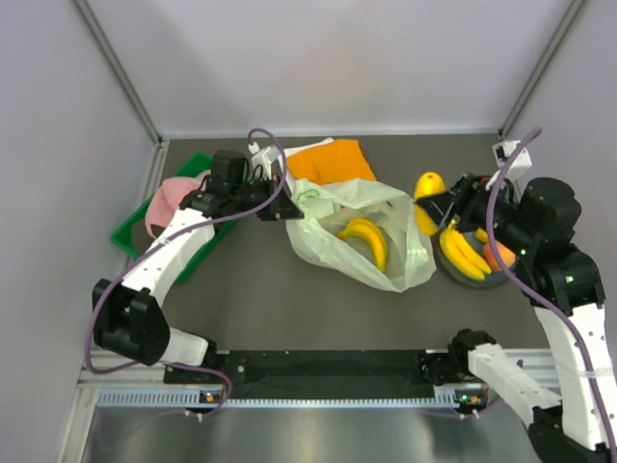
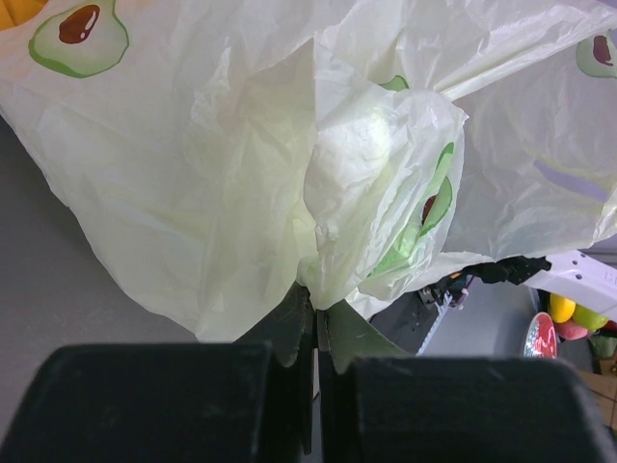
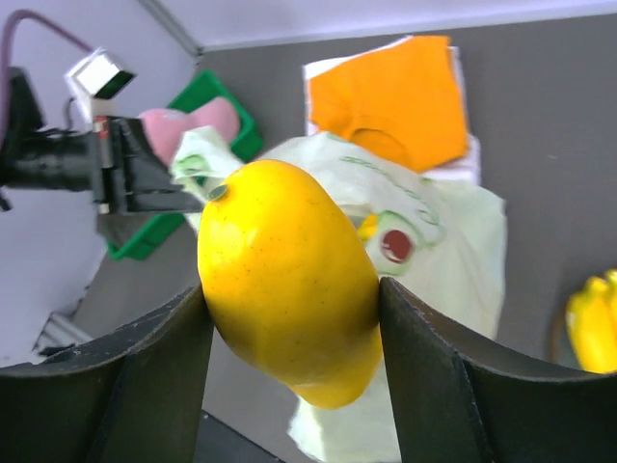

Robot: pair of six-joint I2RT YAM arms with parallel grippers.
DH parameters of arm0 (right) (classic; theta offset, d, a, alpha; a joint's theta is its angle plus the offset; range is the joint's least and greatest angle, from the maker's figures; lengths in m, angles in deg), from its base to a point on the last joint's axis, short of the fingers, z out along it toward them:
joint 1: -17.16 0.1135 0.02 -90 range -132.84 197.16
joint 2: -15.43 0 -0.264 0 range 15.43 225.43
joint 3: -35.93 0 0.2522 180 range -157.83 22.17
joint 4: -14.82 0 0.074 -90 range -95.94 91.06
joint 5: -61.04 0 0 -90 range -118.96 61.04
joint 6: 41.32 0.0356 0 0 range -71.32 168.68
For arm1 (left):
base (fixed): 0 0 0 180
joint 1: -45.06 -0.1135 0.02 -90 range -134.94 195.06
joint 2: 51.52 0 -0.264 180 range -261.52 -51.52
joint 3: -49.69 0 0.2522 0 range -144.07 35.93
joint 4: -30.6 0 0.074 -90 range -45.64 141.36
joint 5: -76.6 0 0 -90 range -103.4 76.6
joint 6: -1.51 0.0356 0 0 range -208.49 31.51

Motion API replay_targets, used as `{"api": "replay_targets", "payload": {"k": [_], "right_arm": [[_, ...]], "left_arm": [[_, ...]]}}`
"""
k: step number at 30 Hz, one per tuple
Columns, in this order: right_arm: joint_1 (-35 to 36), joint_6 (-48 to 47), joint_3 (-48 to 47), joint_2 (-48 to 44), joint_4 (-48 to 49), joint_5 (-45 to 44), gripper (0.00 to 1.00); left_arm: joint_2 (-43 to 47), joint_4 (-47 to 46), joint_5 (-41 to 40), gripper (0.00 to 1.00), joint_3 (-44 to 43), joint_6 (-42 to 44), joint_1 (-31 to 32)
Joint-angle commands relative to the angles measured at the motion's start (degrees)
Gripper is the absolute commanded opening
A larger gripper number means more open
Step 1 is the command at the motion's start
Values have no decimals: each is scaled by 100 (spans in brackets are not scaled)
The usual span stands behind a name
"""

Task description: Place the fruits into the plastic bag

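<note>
The pale green plastic bag [image 1: 386, 207] printed with avocado halves lies mid-table, with one bunch of yellow bananas [image 1: 367, 239] inside it. My left gripper [image 1: 287, 204] is shut on the bag's left edge and pinches crumpled plastic [image 2: 357, 193] between its fingertips [image 2: 289, 318]. My right gripper [image 1: 436, 198] is shut on a smooth oval yellow fruit [image 3: 284, 289], held above the table just right of the bag [image 3: 434, 251]. A second banana bunch [image 1: 463, 253] lies on the round plate [image 1: 472, 280] at the right, beside an orange fruit [image 1: 501, 254].
An orange cloth [image 1: 333, 159] lies behind the bag and also shows in the right wrist view [image 3: 395, 101]. A green tray [image 1: 135, 236] holding a pink object [image 1: 169, 198] sits at the left, under the left arm. Grey walls close in the table.
</note>
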Motion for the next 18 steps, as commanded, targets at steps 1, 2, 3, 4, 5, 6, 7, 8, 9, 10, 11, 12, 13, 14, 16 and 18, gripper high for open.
{"api": "replay_targets", "payload": {"k": [1, 2, 3, 4, 5, 6, 7, 8, 9, 10, 11, 12, 13, 14, 16, 18], "right_arm": [[943, 290, -104, 229, 725, -131, 29], [1145, 254, -226, 378, 734, -428, 29], [1573, 150, -297, 483, 734, -579, 29], [1778, 88, -376, 580, 717, -737, 29], [1997, 44, -542, 790, 682, -1061, 29], [2182, -113, -630, 905, 612, -1203, 29], [2541, -185, -718, 1020, 542, -1379, 29], [2710, -255, -902, 1151, 445, -1711, 29], [2842, -412, -999, 1387, 349, -1923, 29], [3157, -475, -1105, 1546, 95, -2134, 29], [3290, -528, -1306, 1687, -47, -2563, 29], [3431, -624, -1404, 1984, -178, -2767, 29], [3545, -668, -1483, 2127, -458, -2969, 29], [3738, -704, -1640, 2267, -583, -3406, 29], [3845, -704, -1782, 2698, -873, -3778, 29], [3889, -686, -1914, 2944, -1146, -4034, 29]], "left_arm": [[62, -185, 93, 0, -6, 46, -22], [62, -193, 93, 0, -6, 54, -22], [62, -185, 93, 0, 3, 54, -31], [53, -193, 93, 0, -6, 54, -31], [62, -193, 102, 0, -6, 54, -22], [62, -193, 102, 0, -6, 54, -31], [62, -193, 76, 0, -6, 63, -22], [53, -185, 84, 0, -6, 72, -22], [53, -176, 76, 0, -6, 72, -22], [53, -184, 67, 0, -6, 81, -31], [62, -184, 76, 0, -6, 81, -31], [71, -176, 76, 0, -6, 81, -22], [71, -184, 76, 0, -6, 81, -22], [71, -184, 76, 0, -6, 81, -22], [71, -176, 75, 0, -6, 81, -22], [62, -167, 76, 0, -15, 90, -22]]}}
